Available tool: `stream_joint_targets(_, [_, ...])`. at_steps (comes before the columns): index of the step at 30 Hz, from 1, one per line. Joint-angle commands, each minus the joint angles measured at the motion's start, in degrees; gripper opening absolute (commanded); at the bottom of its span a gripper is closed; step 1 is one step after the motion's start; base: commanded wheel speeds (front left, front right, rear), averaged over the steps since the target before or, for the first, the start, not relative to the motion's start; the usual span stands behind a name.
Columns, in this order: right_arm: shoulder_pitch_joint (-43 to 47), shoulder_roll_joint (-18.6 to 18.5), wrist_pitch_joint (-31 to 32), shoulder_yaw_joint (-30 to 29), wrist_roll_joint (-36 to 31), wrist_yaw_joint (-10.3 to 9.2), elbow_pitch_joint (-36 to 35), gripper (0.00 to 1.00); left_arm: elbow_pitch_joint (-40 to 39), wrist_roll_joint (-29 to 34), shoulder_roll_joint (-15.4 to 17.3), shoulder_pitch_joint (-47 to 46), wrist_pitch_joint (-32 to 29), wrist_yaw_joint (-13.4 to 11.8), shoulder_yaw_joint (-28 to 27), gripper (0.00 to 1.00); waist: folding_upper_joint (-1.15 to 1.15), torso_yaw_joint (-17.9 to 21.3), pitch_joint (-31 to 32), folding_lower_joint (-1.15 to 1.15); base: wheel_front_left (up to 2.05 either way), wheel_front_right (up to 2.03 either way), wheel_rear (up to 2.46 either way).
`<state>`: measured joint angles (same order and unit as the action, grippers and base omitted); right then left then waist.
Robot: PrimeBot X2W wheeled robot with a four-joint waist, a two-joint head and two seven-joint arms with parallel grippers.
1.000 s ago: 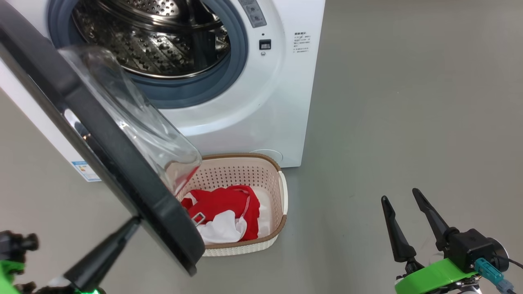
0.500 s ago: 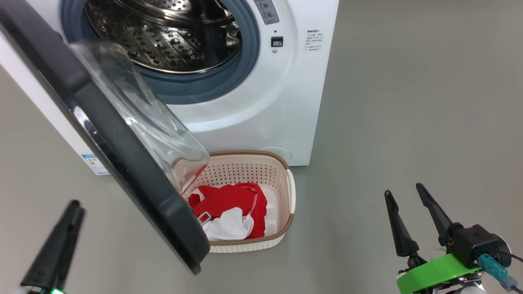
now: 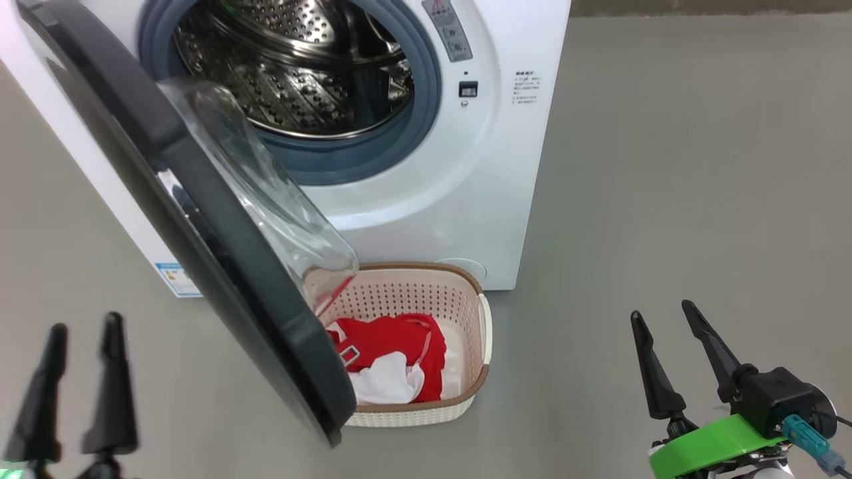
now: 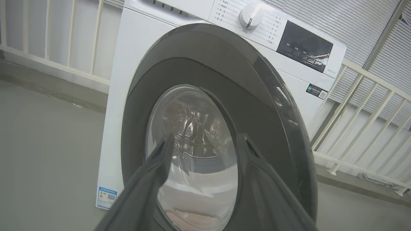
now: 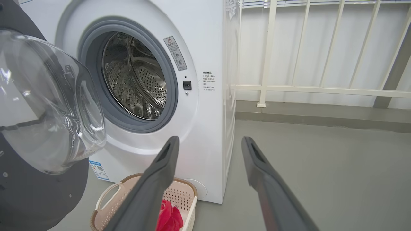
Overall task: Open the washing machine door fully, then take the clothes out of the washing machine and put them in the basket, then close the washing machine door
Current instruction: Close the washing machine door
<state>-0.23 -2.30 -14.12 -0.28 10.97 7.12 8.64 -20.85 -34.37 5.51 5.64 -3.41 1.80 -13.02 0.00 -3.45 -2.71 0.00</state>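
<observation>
From the head view, the washing machine (image 3: 426, 219) fills the top. Its drum looks empty as far as I can see in. The washing machine door (image 3: 219, 266) stands partly open, slanting from 11 o'clock down to 6. The basket (image 3: 426, 293) sits on the floor at 6 o'clock, partly under the door's edge, with the red and white clothes (image 3: 393, 339) inside. The left gripper (image 3: 85, 322) is at 8 o'clock and the right gripper (image 3: 661, 309) at 4. Both have their fingers spread wide and hold nothing.

The left wrist view looks between its parted fingers at the door's glossy outer face, near but apart.

The right wrist view shows the glass bowl at 9 o'clock and the basket at 7.

Closing looks to be what's left. A fingertip could skid on that slick rim or strike the glass. A weak push could leave the latch uncaught. The door's lower edge passes close over the basket rim, so it might clip it.
</observation>
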Motion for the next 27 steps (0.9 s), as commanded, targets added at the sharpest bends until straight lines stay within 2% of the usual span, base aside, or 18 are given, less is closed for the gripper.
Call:
stream_joint_targets(1, [-0.6,-0.6,-0.4,1.3,-0.1,0.36,-1.3,1.0,-1.4,1.2,1.1,-0.8,0.3,-0.4,-1.2,1.0,0.0,0.0,0.5,0.0,0.0,0.0,0.0])
stream_joint_targets(5, [0.0,-0.6,-0.2,1.6,-0.3,0.36,-1.3,1.0,-0.1,8.6,1.5,-0.1,1.3,-2.0,2.2,1.0,0.0,0.2,1.5,0.0,0.0,0.0,0.0])
stream_joint_targets(10, [1.2,-0.6,0.1,1.9,-0.6,0.36,-1.5,1.0,2.6,14.5,1.8,1.5,2.5,-4.0,4.1,1.0,0.0,0.4,2.5,0.0,0.0,0.0,0.0])
stream_joint_targets(20, [3.5,-0.6,1.0,2.0,-1.2,0.36,-1.9,1.0,6.9,20.5,2.1,3.6,4.0,-5.9,7.2,1.0,0.0,0.1,3.4,0.0,0.0,0.0,0.0])
stream_joint_targets(27, [4.1,-0.6,1.5,2.1,-1.2,0.36,-2.5,1.0,9.2,21.6,1.8,3.9,5.1,-6.5,8.3,1.0,0.0,0.1,3.7,0.0,0.0,0.0,0.0])
